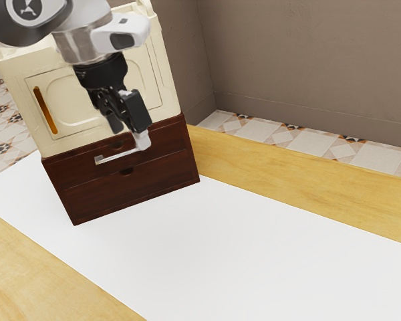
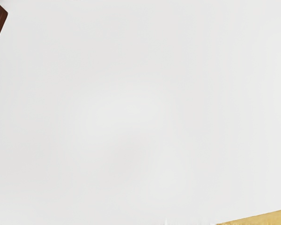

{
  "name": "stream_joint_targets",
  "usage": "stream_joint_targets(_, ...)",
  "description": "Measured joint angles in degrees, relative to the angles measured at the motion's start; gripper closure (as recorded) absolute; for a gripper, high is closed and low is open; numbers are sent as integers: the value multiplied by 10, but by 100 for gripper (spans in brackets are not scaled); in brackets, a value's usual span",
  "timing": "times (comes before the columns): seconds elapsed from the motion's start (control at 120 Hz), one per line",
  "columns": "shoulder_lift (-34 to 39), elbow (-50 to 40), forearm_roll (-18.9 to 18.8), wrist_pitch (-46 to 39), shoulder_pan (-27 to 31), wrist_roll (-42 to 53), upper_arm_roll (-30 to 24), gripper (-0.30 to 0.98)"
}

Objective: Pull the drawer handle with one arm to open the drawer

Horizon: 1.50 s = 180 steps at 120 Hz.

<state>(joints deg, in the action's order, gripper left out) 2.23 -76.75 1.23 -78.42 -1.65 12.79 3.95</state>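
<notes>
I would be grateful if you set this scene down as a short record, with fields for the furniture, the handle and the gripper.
Base unit: dark wood, two drawers, on a white surface
Upper drawer: looks shut, its front in line with the body
Lower drawer: looks shut
Target handle: pale metallic bar, standing out from the upper drawer
Upper unit: cream, on top of the dark base
Upper unit's pull: orange-brown, upright strip
Gripper: black, at one end of the target handle
Grip on handle: cannot be confirmed
</notes>
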Motion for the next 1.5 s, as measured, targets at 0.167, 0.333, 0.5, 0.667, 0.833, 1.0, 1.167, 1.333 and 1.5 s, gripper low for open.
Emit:
stream_joint_targets(0.167,-2,3,-1,14,-38,-12,-10,0)
stream_joint_targets(0.333,-3,3,-1,29,-48,-22,-10,0)
stream_joint_targets(0.5,-22,-14,-18,18,-27,-19,-11,0)
stream_joint_targets(0.667,-17,-81,-44,-47,-33,25,13,0)
stream_joint_targets(0.833,23,-154,-66,-122,-12,84,39,0)
stream_joint_targets(1.0,56,-215,-91,-188,32,144,54,0)
stream_joint_targets(1.167,61,-239,-114,-237,26,202,38,1)
stream_joint_targets(1.333,36,-241,-119,-267,27,246,39,1)
stream_joint_targets(1.5,25,-250,-129,-303,28,274,41,1)
